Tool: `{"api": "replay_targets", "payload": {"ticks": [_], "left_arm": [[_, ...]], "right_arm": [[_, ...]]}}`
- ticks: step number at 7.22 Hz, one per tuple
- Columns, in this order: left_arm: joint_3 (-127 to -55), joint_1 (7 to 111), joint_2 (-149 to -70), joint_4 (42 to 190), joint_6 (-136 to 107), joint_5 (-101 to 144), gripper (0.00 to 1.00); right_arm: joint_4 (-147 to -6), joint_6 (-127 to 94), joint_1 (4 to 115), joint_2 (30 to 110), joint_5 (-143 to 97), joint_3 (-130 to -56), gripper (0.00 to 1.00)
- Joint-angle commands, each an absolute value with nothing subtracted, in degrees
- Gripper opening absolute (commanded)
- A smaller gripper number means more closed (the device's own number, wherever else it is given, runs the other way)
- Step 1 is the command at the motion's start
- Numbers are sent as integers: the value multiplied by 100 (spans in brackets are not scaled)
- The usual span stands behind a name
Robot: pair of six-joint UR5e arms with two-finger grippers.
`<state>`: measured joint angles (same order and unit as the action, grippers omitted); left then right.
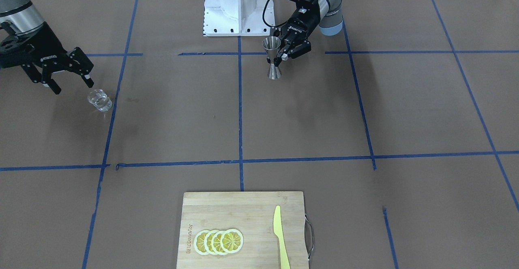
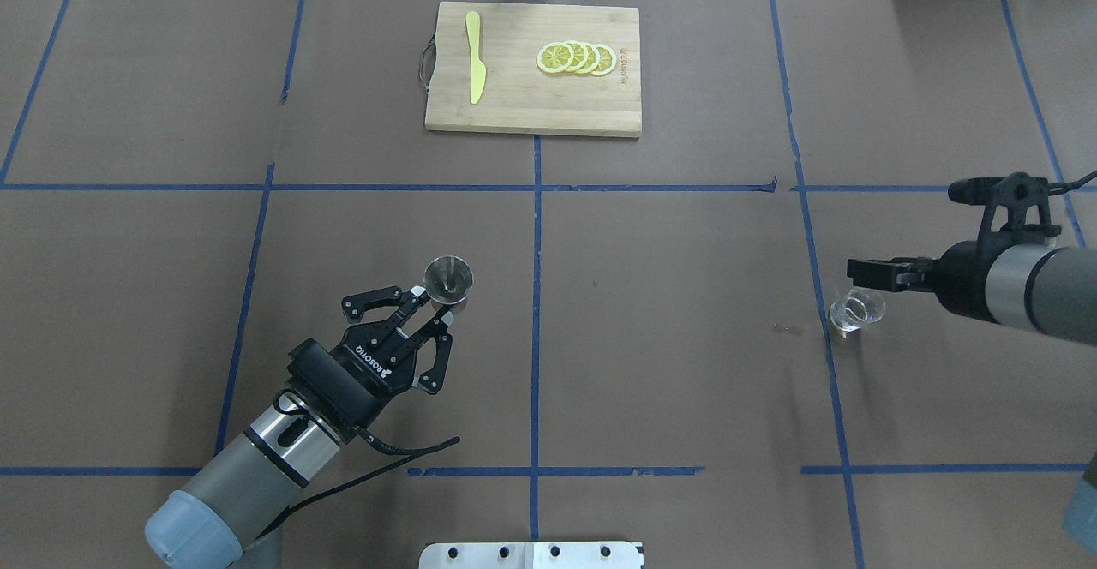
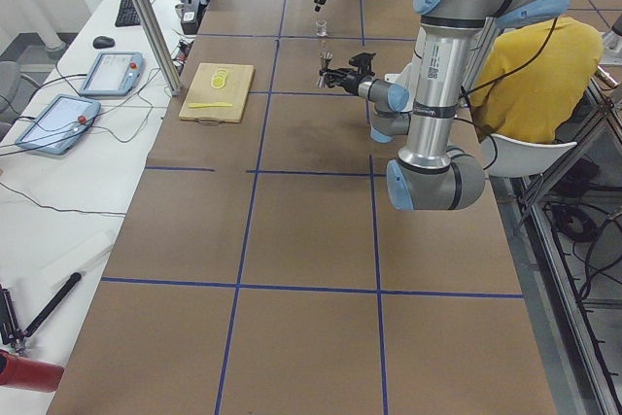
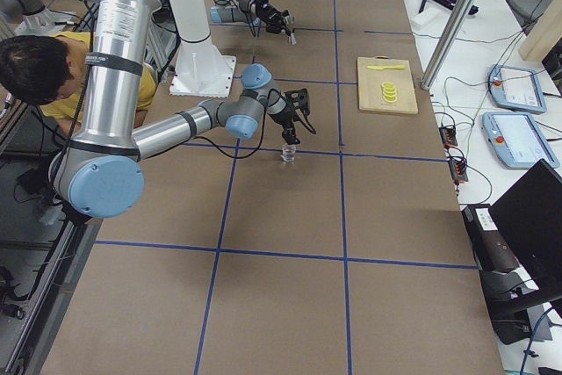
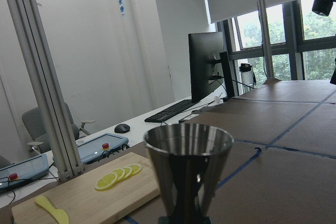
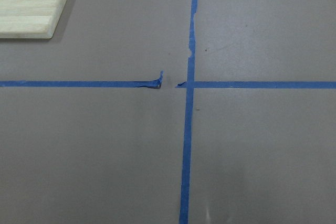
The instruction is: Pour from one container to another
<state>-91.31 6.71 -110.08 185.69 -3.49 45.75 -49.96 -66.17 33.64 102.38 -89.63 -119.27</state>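
Left of the front view, the right gripper [image 1: 69, 84], fingers spread wide and empty, hangs just up-left of the upright glass cup [image 1: 99, 100] (left gripper [image 1: 280, 59], upper centre, narrowed around the jigger [image 1: 271, 44] at its waist).

This is a robot laboratory in an office-like room. Two grey industrial arms, the left arm [image 3: 442, 65] and the right arm [image 4: 114, 50], stand by a white base [image 1: 239, 5] at a long surface [image 2: 668, 338] covered with brown paper and divided by blue tape [image 2: 536, 295]. A second, white surface [image 3: 97, 167] carries two control tablets [image 3: 112, 73], probably with red stop buttons. A monitor [image 5: 206, 64], keyboard [image 5: 170, 111], mouse [image 5: 122, 128], office chair [image 5: 42, 124] and large windows [image 5: 310, 40] are around. A person [image 3: 539, 85] sits beside the robot.
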Motion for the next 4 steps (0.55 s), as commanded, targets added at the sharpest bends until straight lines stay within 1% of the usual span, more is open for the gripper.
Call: {"api": "replay_targets", "payload": {"ticks": [1,2,3,4], "left_arm": [[-9079,904,-11030,18466,-351,4937,0],[-9079,992,-11074,18257,-360,5079,0],[-9070,1011,-11126,18246,-378,5080,0],[-9009,1028,-11136,18237,-395,5080,0]], "right_arm": [[-5010,-6995,2192,10432,-7178,-11988,99],[-5036,-7266,1440,10563,-5902,-11962,100],[-5045,-7382,1050,10643,-5088,-11901,100],[-5045,-8044,907,10661,-4715,-11735,100]]}}
